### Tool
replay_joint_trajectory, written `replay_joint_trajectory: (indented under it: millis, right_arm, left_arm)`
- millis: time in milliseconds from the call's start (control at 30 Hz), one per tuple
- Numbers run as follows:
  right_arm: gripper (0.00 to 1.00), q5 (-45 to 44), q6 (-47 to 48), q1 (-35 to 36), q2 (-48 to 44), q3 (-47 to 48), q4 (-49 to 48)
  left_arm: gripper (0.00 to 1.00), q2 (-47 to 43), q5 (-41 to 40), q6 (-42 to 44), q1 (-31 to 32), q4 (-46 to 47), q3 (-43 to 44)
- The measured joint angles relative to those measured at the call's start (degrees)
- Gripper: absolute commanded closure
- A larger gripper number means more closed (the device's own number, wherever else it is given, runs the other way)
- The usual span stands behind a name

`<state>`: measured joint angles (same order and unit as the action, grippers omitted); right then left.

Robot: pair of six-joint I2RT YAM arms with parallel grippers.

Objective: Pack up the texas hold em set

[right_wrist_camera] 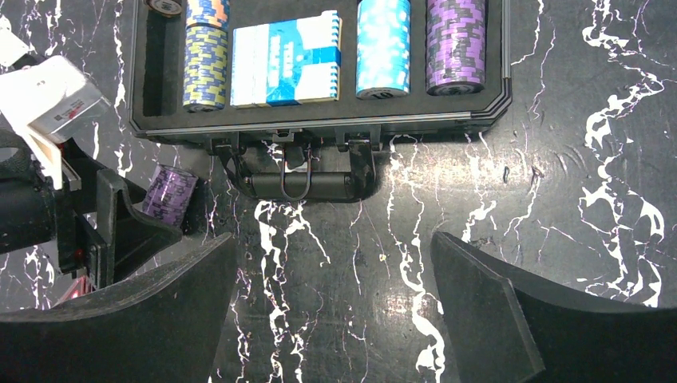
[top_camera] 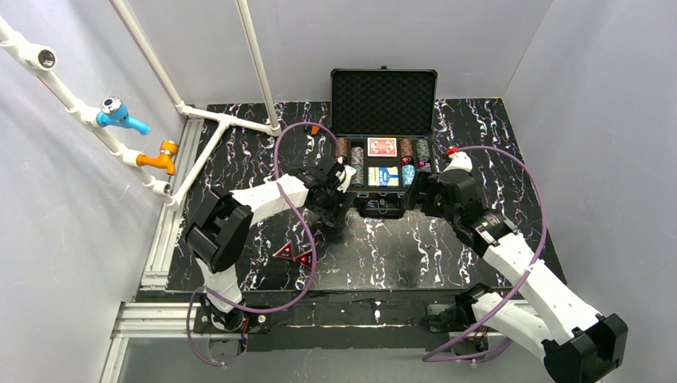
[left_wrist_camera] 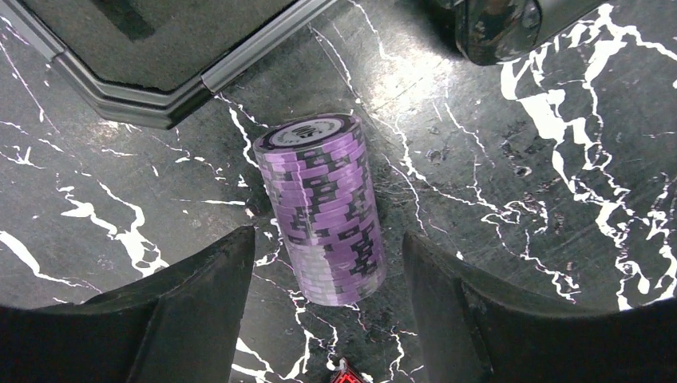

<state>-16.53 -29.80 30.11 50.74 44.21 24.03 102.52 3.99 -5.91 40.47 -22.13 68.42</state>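
The black case [top_camera: 384,177] lies open, its foam-lined lid [top_camera: 383,92] upright. It holds a red deck [top_camera: 382,147], a blue deck [right_wrist_camera: 286,60] and chip stacks: yellow-blue [right_wrist_camera: 206,68], light blue [right_wrist_camera: 383,48], purple [right_wrist_camera: 456,44]. A loose purple chip stack [left_wrist_camera: 327,207] rests on the table by the case's front left corner [left_wrist_camera: 144,88]. My left gripper [left_wrist_camera: 327,259] straddles it, open, with a gap on each side. My right gripper [right_wrist_camera: 331,303] hangs open above bare table in front of the case handle [right_wrist_camera: 302,179]. Two red triangles [top_camera: 293,254] lie near the left arm.
A small orange object [top_camera: 315,128] lies left of the lid. White pipework [top_camera: 231,120] with blue and orange taps stands at the back left. The black marbled mat [top_camera: 399,255] ends close to the arm bases.
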Motion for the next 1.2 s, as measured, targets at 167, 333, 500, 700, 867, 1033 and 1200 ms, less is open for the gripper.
replay_joint_trajectory:
  millis: [167, 333, 500, 700, 867, 1033, 1200]
  right_arm:
    - [0.02, 0.0, 0.0, 0.0, 0.2, -0.1, 0.0]
    - [0.02, 0.2, 0.0, 0.0, 0.8, -0.1, -0.1]
    - [0.02, 0.2, 0.0, 0.0, 1.2, -0.1, -0.2]
    - [0.02, 0.1, 0.0, 0.0, 1.2, -0.1, -0.2]
    - [0.02, 0.2, 0.0, 0.0, 1.4, -0.1, -0.2]
    - [0.02, 0.2, 0.0, 0.0, 1.9, -0.2, -0.3]
    - [0.02, 0.2, 0.0, 0.0, 2.2, -0.2, -0.4]
  left_arm:
    - [0.4, 1.2, -1.0, 0.4, 0.3, 0.0, 0.0]
    - [0.42, 1.4, -1.6, 0.8, 0.9, 0.0, 0.3]
    - [0.45, 1.8, -2.1, 0.9, 1.3, 0.2, 1.2]
    - [0.51, 2.3, -2.4, 1.0, 1.4, 0.3, 1.5]
    - [0.81, 2.3, -2.6, 0.6, 1.4, 0.3, 1.5]
    - [0.94, 2.3, -2.7, 0.4, 1.6, 0.3, 1.6]
    - [0.99, 2.3, -2.8, 0.2, 1.8, 0.3, 1.6]
